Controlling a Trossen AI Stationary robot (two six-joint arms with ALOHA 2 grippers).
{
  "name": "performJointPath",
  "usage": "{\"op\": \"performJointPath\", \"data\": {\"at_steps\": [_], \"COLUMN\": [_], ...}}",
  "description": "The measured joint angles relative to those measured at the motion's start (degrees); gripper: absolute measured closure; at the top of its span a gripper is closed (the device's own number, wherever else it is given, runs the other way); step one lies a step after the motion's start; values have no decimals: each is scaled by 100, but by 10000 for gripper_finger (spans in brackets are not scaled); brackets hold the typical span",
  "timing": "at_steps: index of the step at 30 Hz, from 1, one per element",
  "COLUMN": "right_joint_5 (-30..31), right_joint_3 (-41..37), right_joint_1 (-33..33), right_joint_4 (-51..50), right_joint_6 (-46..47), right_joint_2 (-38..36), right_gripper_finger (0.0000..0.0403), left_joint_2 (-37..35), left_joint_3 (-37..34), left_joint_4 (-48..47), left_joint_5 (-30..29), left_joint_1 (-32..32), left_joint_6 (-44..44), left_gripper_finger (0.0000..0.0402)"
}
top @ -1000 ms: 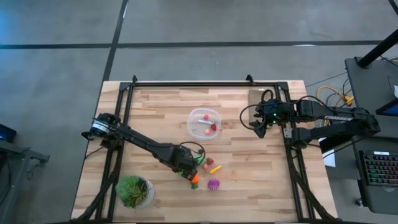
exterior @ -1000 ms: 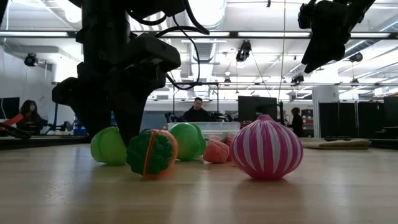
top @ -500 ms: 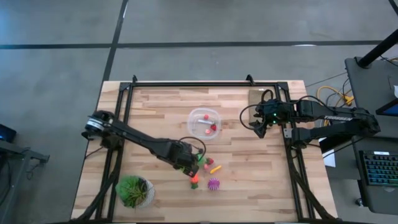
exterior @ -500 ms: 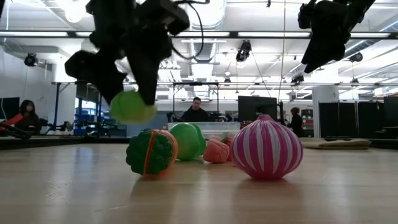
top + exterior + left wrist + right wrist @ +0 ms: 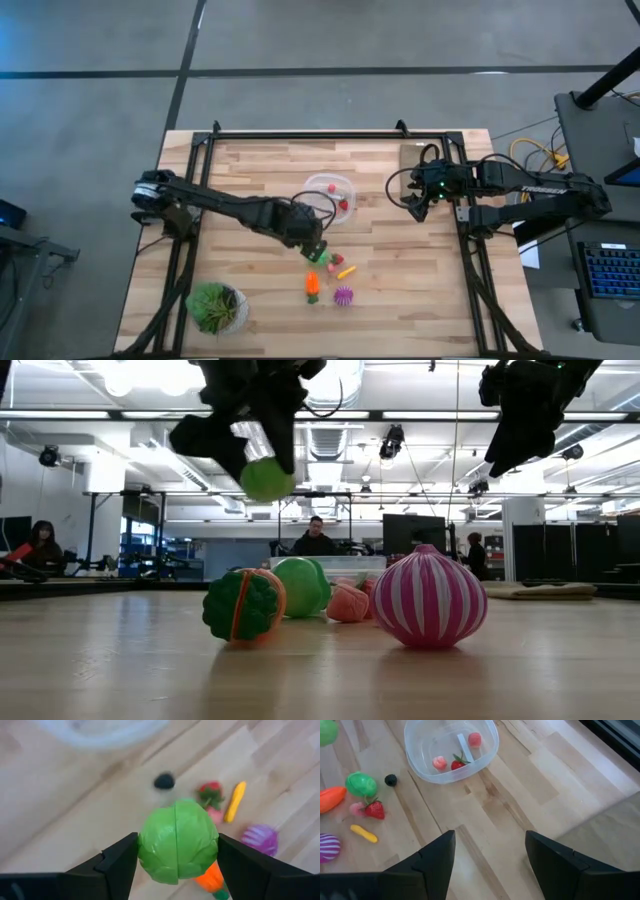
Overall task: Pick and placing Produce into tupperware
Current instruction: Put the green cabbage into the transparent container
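My left gripper is shut on a green leafy ball and hovers between the tupperware and the loose produce. The round clear tupperware holds a few small red and pink pieces. On the wood lie an orange carrot, a purple striped piece, a yellow piece, a strawberry, another green ball and a dark berry. My right gripper hangs open above the table's right part, away from all of them. My left gripper pinches the green ball across its widest part, one finger on each side. The fingers come from above, slanting down. The ball is lifted clear of the table, high above the pieces lying below it.
A flat brown board lies near the table's far right corner. A leafy plant in a white pot stands at the near left. Bare wood spreads over the far left part. People sit in the room beyond the table.
My left gripper has risen from the table with the green ball between its fingers and moved toward the far edge, nearer the tupperware. The ball has gone from resting beside the other produce to hanging high above it. The other pieces stay where they were.
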Motion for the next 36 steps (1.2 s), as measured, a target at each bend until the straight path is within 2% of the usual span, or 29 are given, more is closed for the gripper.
{"op": "performJointPath", "data": {"at_steps": [8,19,24,32,36], "right_joint_5": [1,19,48,52,55], "right_joint_3": [0,0,0,-2,-2], "right_joint_1": [0,0,0,-13,-11], "right_joint_4": [7,11,15,18,15], "right_joint_6": [2,96,113,237,295], "right_joint_2": [0,0,0,-2,0], "right_gripper_finger": [170,170,170,170,170], "left_joint_2": [-7,-7,-2,548,905], "left_joint_3": [311,302,248,223,219], "left_joint_4": [-11,63,456,831,851], "left_joint_5": [-206,-206,-102,418,460], "left_joint_1": [674,1700,2045,2514,2586], "left_joint_6": [927,2155,2472,2646,2796], "left_gripper_finger": [167,166,166,166,166]}}
